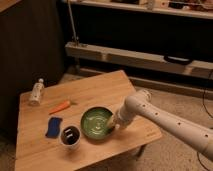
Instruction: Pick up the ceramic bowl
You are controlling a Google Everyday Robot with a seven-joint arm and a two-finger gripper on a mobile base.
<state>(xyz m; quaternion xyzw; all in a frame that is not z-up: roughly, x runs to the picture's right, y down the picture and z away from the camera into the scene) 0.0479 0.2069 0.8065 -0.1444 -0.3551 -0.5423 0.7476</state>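
The ceramic bowl is round, shallow and glossy green with a dark rim. It sits on the wooden table near the front edge, right of a small dark cup with a white rim. My gripper comes in from the right at the end of the white arm. It is at the bowl's right rim, reaching into the bowl.
A blue sponge lies left of the cup. A carrot lies behind it, and a small white bottle stands at the table's far left. Metal shelving runs behind the table.
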